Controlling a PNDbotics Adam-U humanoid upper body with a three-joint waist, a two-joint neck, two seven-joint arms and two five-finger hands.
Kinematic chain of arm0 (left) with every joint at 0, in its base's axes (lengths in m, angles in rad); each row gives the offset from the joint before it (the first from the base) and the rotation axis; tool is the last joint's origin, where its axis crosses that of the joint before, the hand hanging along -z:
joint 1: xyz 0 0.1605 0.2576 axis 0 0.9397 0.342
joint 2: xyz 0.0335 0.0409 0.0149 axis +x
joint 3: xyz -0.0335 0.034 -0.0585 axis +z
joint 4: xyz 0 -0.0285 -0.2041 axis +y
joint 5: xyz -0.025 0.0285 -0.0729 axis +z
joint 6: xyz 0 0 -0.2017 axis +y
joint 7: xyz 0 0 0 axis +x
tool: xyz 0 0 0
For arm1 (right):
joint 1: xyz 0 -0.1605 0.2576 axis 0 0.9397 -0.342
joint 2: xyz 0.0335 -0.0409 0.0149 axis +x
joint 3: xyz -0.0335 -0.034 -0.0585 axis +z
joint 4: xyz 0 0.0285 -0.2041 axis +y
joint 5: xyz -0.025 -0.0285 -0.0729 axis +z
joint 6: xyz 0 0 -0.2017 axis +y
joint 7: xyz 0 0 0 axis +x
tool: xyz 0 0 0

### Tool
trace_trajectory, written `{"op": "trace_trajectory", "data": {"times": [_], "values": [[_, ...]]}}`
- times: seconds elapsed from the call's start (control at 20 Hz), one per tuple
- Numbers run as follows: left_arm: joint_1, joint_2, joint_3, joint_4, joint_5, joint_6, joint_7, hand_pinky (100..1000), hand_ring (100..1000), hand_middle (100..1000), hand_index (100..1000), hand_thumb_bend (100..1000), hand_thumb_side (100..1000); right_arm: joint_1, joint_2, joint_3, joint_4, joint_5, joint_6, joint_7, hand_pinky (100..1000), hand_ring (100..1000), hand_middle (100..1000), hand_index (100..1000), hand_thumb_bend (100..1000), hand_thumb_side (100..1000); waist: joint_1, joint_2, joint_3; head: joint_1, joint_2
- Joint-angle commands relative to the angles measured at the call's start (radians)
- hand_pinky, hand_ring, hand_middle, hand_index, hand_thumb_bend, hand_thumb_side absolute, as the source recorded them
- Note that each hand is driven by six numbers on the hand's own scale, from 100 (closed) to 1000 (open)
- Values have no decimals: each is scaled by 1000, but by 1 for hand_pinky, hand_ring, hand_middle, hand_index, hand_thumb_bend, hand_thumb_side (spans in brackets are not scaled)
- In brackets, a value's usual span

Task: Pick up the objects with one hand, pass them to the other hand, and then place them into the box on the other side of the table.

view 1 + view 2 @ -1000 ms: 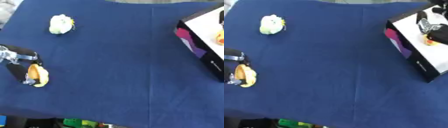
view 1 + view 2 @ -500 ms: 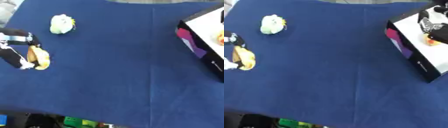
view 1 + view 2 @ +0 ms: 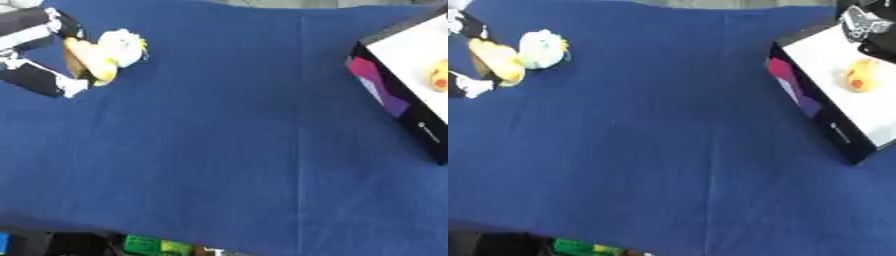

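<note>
Right now the box [image 3: 833, 120] at upper right holds a yellow toy [image 3: 861, 75], while at upper left the left hand [image 3: 39, 55] grips a yellow-orange object [image 3: 86, 60] beside a pale plush [image 3: 122, 45].

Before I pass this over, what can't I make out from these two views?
- Left hand: cut off by the left edge in both eye views; grip on the yellow object blurred.
- White-green object: a plush toy, its details blurred.
- Right hand: only a part shows, at the right eye view's corner.
- Box: cropped at right.
</note>
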Motion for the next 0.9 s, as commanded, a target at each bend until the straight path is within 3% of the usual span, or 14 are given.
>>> {"op": "trace_trajectory", "data": {"times": [0.05, 0.15, 0.35, 0.65, 0.9], "values": [[-25, -42, 15, 10, -87, -21, 87, 780, 647, 529, 615, 100, 176, -26, -39, 3, -20, -17, -22, 29, 958, 1000, 1000, 989, 100, 302, 1, -30, 0, -4, -14], [-29, -72, 19, 24, -122, -31, 123, 771, 628, 525, 616, 100, 184, -39, -39, 11, -20, -20, -28, 46, 959, 1000, 1000, 998, 100, 277, -2, -31, 1, -5, -13], [-31, -211, 48, 54, -221, -65, 293, 773, 616, 520, 613, 100, 200, -137, -19, 82, -20, -35, -37, 185, 963, 1000, 1000, 1000, 100, 283, -10, -35, -1, -11, -12], [-21, -325, 53, 100, -316, -151, 505, 769, 608, 518, 611, 100, 208, -258, 47, 159, -20, -10, 7, 370, 968, 1000, 1000, 1000, 100, 303, -20, -42, -11, -16, -2], [-6, -391, 55, 124, -363, -200, 607, 769, 601, 516, 609, 100, 223, -310, 98, 227, -20, 72, 49, 462, 965, 1000, 1000, 1000, 100, 269, -25, -46, -13, -31, 1]]}}
